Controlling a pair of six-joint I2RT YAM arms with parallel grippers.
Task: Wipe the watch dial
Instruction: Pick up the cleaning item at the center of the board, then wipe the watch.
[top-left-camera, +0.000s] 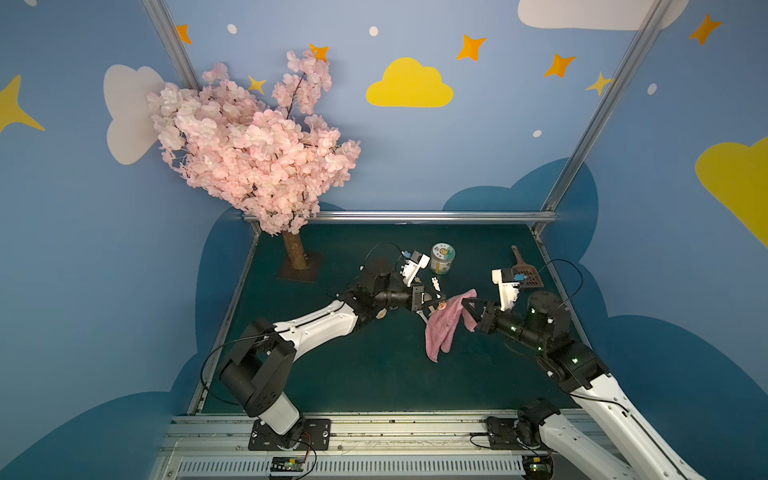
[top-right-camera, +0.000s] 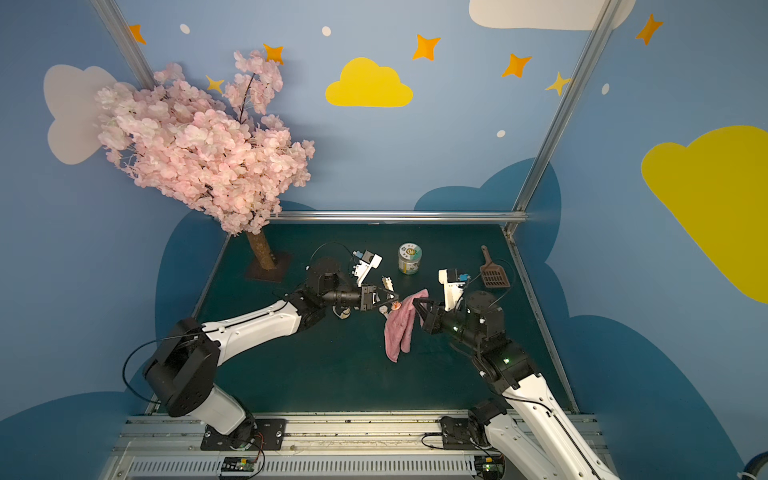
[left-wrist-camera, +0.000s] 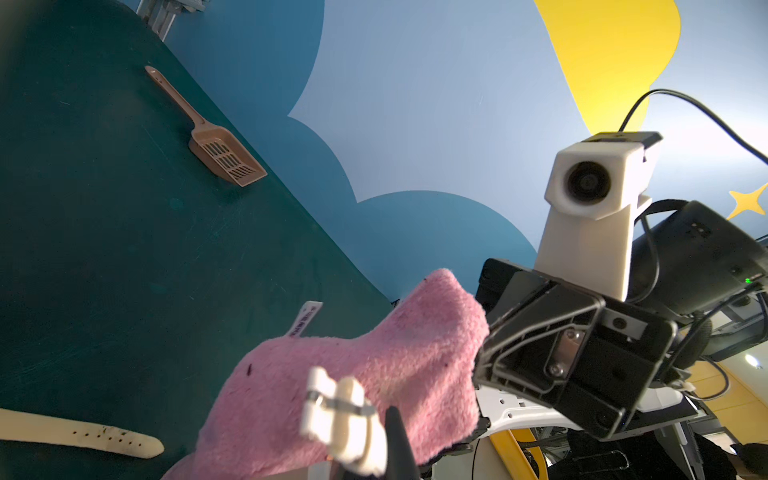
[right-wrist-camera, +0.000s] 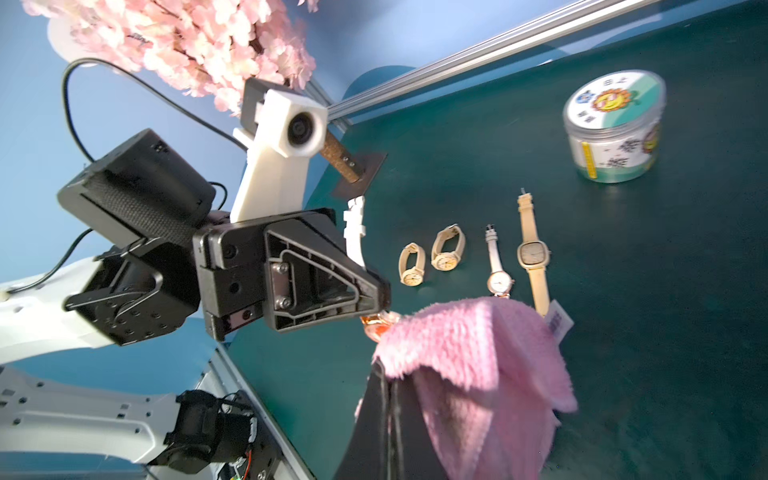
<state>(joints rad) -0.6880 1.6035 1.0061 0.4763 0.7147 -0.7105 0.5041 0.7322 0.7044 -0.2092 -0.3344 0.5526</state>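
cloth (top-left-camera: 446, 322) in r tool (top-left-camera: 466, 303), against watch (top-left-camera: 443, 306)

Blue walls (top-left-camera: 457, 158) with painted clouds (top-left-camera: 409, 85) and stars (top-left-camera: 471, 47) enclose a green tabletop (top-left-camera: 353, 374).

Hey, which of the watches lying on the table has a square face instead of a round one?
The beige-strapped watch laid out straight, the one nearest the jar. Its dial is squarish; the others lying there all have round dials.
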